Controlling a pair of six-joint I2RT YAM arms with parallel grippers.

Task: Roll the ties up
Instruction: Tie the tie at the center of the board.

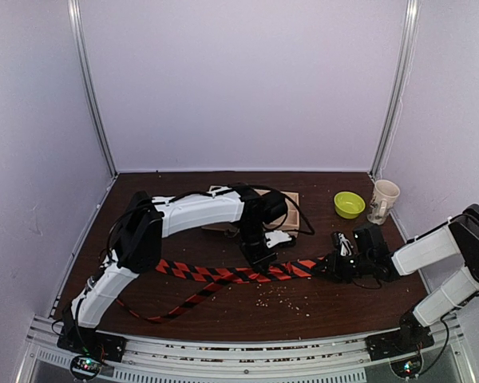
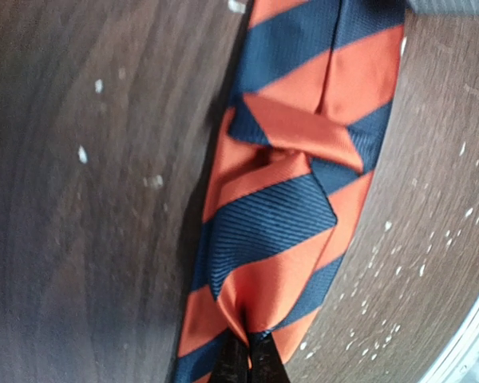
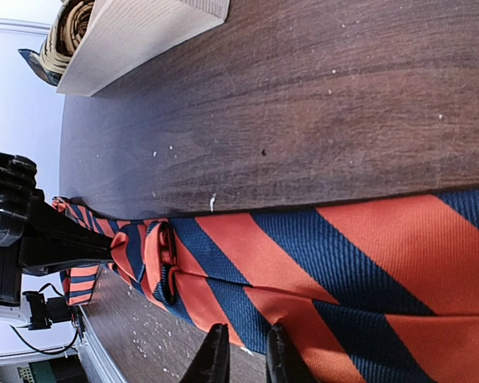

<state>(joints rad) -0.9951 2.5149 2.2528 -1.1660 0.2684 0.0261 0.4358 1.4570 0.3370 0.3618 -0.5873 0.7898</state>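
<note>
The red-orange and dark striped tie (image 1: 223, 275) lies stretched across the middle of the table, and its narrow tail curls toward the front left. My left gripper (image 1: 262, 257) stands over its middle. In the left wrist view it (image 2: 247, 359) is shut, pinching a raised fold of the tie (image 2: 279, 215). My right gripper (image 1: 335, 267) is at the tie's wide right end. In the right wrist view its fingertips (image 3: 246, 351) stand slightly apart over the near edge of the tie (image 3: 319, 263), with table showing through the gap. The left gripper (image 3: 32, 239) shows at the far left of that view.
A wooden tray (image 1: 290, 219) sits behind the left arm; it shows in the right wrist view (image 3: 136, 32) with fabric rolls (image 3: 68, 24) inside. A yellow-green bowl (image 1: 349, 204) and a cup (image 1: 382, 201) stand at the back right. Crumbs (image 1: 279, 299) lie in front of the tie.
</note>
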